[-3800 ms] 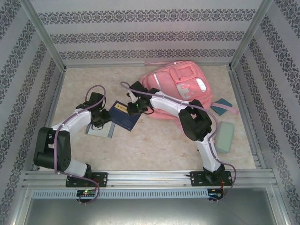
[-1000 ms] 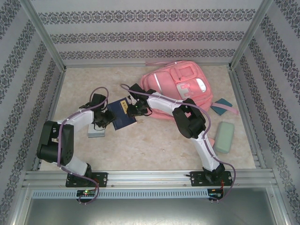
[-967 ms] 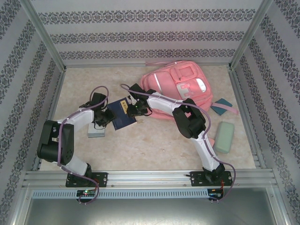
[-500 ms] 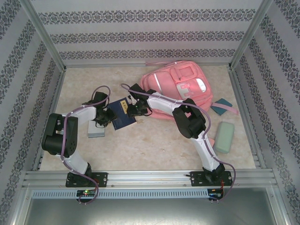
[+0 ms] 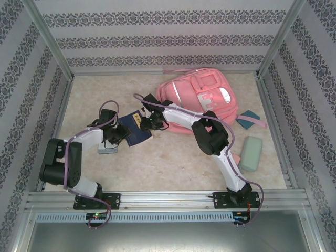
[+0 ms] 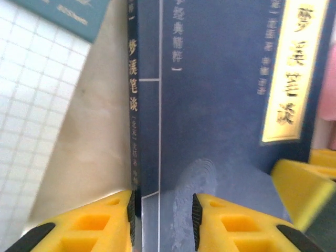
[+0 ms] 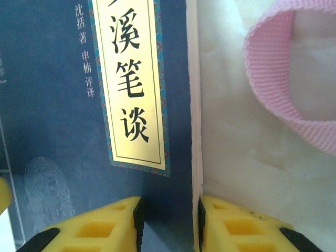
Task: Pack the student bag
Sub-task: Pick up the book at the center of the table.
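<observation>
The pink student bag (image 5: pixel 202 97) lies at the back right of the table, and one of its pink straps (image 7: pixel 283 79) loops beside the book. A dark blue book (image 5: pixel 134 130) with a gold title label (image 7: pixel 131 84) lies left of the bag. My left gripper (image 5: pixel 121 134) is open at the book's left side, its jaws straddling the spine (image 6: pixel 134 105). One of its fingers is beside the spine and the other over the cover. My right gripper (image 5: pixel 145 123) is open at the book's right side, straddling the white page edge (image 7: pixel 195 131).
A grid-paper notebook (image 5: pixel 107 147) with a teal cover (image 6: pixel 63 10) lies under the left arm, beside the book. A teal item (image 5: pixel 248 119) and a pale green pencil case (image 5: pixel 251 153) lie to the right of the bag. Patterned walls enclose the table.
The book has been turned a little and nudged left. The left arm's elbow has swung and its gripper has dropped slightly nearer. The right gripper has barely moved.
</observation>
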Tool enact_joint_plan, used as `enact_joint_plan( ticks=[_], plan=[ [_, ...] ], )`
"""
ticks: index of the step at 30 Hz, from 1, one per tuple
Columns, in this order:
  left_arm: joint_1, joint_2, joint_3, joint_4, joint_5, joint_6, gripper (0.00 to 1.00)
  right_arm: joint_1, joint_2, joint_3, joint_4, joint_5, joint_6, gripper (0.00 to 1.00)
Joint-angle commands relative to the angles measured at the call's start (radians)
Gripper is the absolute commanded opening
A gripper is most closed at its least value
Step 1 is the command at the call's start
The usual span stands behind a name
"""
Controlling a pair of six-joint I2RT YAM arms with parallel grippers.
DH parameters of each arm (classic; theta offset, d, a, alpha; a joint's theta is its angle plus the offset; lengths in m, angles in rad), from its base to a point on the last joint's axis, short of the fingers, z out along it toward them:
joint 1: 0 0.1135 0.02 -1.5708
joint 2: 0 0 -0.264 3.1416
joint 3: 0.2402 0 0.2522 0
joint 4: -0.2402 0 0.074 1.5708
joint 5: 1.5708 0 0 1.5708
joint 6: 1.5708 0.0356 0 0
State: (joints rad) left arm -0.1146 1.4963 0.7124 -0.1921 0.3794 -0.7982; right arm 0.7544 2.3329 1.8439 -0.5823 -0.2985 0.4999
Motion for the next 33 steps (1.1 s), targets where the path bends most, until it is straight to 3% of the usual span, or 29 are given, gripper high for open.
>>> enact_joint_plan(
  ticks=[1, 15, 19, 22, 25, 33],
  plan=[
    [-0.017, -0.078, 0.004, 0.254, 0.224, -0.045, 0.34, 0.041, 0.013, -0.015, 0.033, -0.102, 0.016, 0.34],
    [-0.008, 0.078, 0.021, 0.126, 0.142, 0.028, 0.34, 0.028, -0.007, -0.044, 0.049, -0.097, 0.022, 0.34],
    [-0.008, 0.088, 0.021, 0.12, 0.134, 0.036, 0.26, 0.028, -0.013, -0.045, 0.046, -0.094, 0.02, 0.34],
    [-0.008, 0.069, 0.024, 0.109, 0.117, 0.038, 0.12, 0.024, -0.029, -0.04, 0.032, -0.075, 0.006, 0.35],
    [-0.008, 0.041, 0.031, 0.092, 0.11, 0.042, 0.0, 0.01, -0.074, -0.032, 0.005, -0.02, -0.031, 0.37],
    [-0.01, -0.031, 0.043, 0.074, 0.128, 0.053, 0.0, -0.058, -0.253, -0.031, -0.049, 0.286, -0.188, 0.46]
  ],
)
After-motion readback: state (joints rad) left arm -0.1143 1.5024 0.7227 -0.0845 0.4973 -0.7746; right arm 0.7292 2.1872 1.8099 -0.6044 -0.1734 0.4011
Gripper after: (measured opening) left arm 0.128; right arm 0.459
